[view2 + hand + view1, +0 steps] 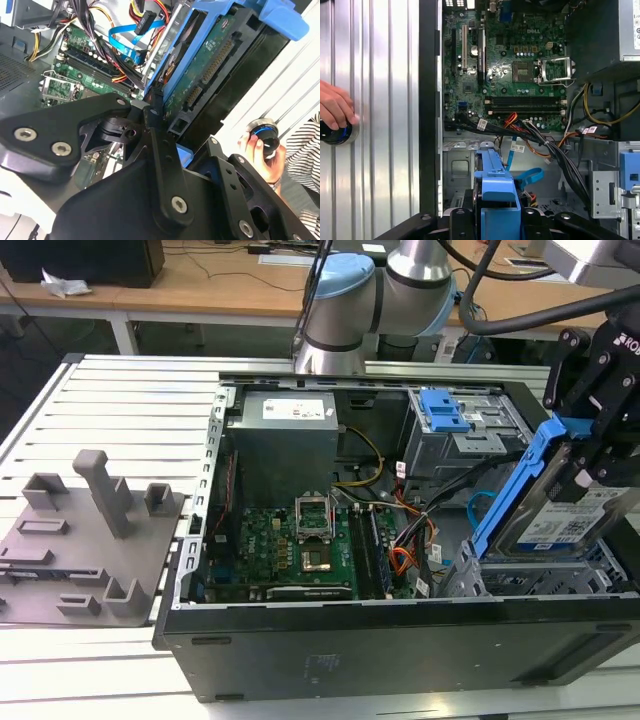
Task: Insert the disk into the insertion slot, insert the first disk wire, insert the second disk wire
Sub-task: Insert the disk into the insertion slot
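Exterior view: white-and-blue-labelled disk [562, 524]

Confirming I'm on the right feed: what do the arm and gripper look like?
The arm has silver-grey tube sections with light-blue joint caps, and thick black cables loop beside it. The gripper is matte black, built from flat linkage bars pinned with silver screws, with white lettering on its body.
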Motion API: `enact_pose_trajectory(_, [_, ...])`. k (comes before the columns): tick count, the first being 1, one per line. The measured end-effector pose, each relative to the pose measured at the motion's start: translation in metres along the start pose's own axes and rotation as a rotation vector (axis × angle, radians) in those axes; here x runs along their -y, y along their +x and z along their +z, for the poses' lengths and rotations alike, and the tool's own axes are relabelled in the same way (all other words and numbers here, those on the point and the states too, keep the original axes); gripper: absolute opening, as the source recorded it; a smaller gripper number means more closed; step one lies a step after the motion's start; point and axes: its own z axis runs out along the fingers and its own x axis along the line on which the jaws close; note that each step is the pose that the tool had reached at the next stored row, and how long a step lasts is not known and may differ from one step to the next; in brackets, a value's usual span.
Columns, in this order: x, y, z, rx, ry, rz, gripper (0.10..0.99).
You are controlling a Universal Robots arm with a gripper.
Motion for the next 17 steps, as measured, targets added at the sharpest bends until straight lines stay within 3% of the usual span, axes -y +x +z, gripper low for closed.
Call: enact_pose_trajectory(17, [0.0007, -0.0001, 0.0201, 0.0, 0.0, 0.0, 0.361])
